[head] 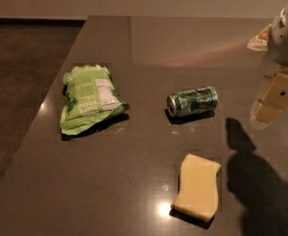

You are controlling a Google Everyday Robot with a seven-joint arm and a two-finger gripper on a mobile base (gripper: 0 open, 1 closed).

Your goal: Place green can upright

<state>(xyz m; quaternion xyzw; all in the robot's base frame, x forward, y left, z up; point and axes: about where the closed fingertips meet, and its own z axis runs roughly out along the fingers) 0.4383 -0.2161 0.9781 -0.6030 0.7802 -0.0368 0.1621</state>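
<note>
Block [197, 191] of pale yellow material, wavy in outline, lies flat at lower centre of the frame; what it is made of cannot be determined. A dark shadow [261, 186] to its right runs off the lower right corner, and the thing casting it is the robot's arm with its gripper.

At mid-frame the green can [192, 101] lies on its side on the table [133, 181], not upright. One silver end faces lower left, and the long axis runs left to right, rising slightly toward the right. The print is too small to read.

The light green snack bag [89, 102] lies flat at centre left, well apart from the green can.

The gripper [270, 107] hangs at the right edge, right of the green can, at about the same height in the frame, and well apart from it. It holds nothing visible. Its fingers are apart.

The white arm housing [287, 33] above it is cut off by the frame edge and partly hides one of the gripper's fingers at upper right. Dark floor [25, 48] occupies the upper left.
</note>
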